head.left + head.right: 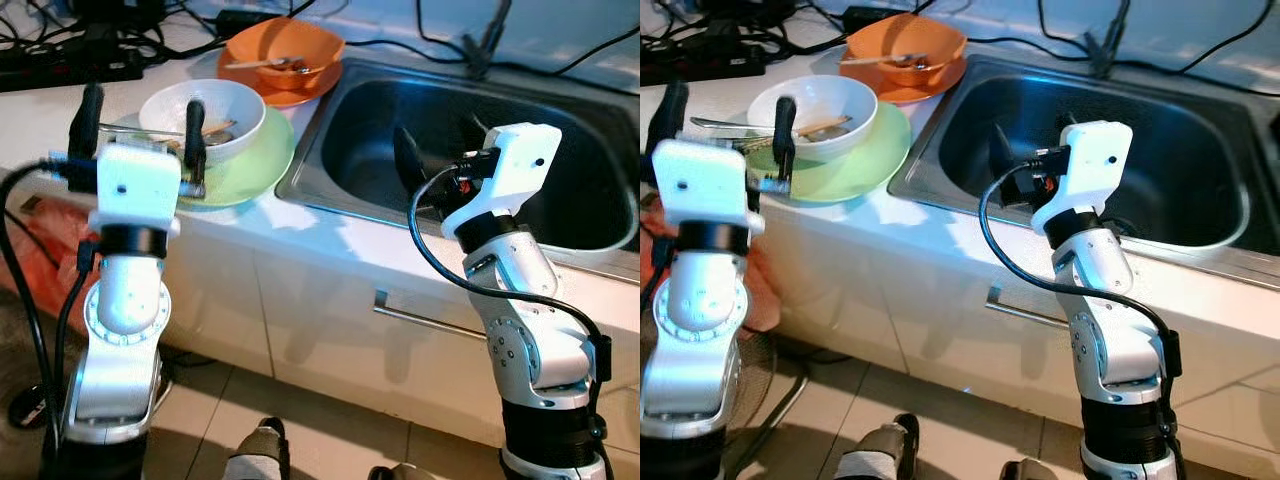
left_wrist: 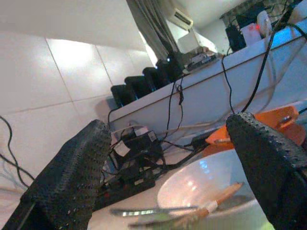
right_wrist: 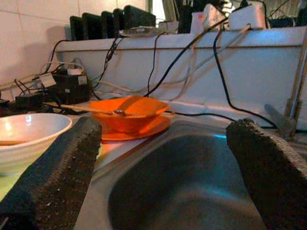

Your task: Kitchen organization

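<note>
While both arms are raised before the table (image 1: 300, 235), the left pincer (image 1: 140, 125) stands wide, holding nothing, its two fingers upright at the near rim of the white bowl (image 1: 205, 115). Right pincer (image 1: 440, 150): wide, holding nothing, poised over the near edge of the sink (image 1: 560, 240), fingers pointing about level out over the basin.

White bowl: sits on the green plate (image 1: 255, 165), near the table's front edge, left of the sink. Chopsticks (image 2: 211, 206) and a metal utensil (image 2: 144, 210) lie in it. Judged hard, glazed, slippery and breakable; probably light enough for one pincer. Best hold is likely across the rim wall, one finger inside and one outside, away from the loose utensils, which may slide or tip out if the bowl tilts.

Green plate: thin and flat, hard to get under; judged easier once the bowl is off.

Orange bowl (image 1: 282, 52): on an orange plate (image 1: 295, 95) farther back, beside the sink's far left corner, with a utensil across it.

Background: black cables (image 1: 90, 45) and boxes behind the dishes.

Writing, brands, labels: none readable.
</note>
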Motion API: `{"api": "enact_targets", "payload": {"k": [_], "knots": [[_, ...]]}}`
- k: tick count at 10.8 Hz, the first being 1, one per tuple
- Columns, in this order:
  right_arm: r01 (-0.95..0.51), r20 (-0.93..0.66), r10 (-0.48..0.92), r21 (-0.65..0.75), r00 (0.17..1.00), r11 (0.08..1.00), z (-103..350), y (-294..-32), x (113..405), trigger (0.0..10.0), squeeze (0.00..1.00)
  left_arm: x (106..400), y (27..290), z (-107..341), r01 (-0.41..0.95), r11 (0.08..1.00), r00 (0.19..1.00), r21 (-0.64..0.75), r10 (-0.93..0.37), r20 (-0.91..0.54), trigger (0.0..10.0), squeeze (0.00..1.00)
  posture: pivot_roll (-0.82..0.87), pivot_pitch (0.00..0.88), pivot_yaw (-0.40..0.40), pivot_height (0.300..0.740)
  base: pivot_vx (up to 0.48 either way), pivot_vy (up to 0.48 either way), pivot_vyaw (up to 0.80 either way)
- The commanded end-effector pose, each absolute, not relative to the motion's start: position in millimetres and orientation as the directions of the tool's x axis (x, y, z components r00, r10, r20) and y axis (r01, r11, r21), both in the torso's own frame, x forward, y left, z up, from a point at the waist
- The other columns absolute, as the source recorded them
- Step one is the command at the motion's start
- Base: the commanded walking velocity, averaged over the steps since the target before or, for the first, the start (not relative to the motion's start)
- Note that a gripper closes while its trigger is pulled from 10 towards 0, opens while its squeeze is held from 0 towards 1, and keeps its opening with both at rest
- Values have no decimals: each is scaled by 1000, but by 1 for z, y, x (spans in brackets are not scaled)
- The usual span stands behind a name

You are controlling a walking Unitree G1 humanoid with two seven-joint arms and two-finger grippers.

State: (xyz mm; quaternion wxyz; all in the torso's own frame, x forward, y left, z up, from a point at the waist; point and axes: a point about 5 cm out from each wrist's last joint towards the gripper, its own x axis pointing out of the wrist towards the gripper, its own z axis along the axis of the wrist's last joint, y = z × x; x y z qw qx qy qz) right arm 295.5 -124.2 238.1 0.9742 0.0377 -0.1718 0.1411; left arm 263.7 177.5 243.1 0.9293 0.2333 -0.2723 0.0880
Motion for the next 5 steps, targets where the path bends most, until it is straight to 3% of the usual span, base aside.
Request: {"api": "enact_targets", "payload": {"k": [1, 5], "knots": [[-290, 350, 266, 17, 898, 957, 239, -125, 296, 10000, 0, 260, 178, 241, -309, 868, 828, 389, 44, 559, 10000, 0, 101, 105, -33, 740, 0, 0, 0], [-301, 341, 278, 16, 898, 954, 235, -123, 298, 10000, 0, 260, 200, 219, -380, 844, 857, 377, 169, 486, 10000, 0, 113, 107, -40, 740, 0, 0, 0]]}}
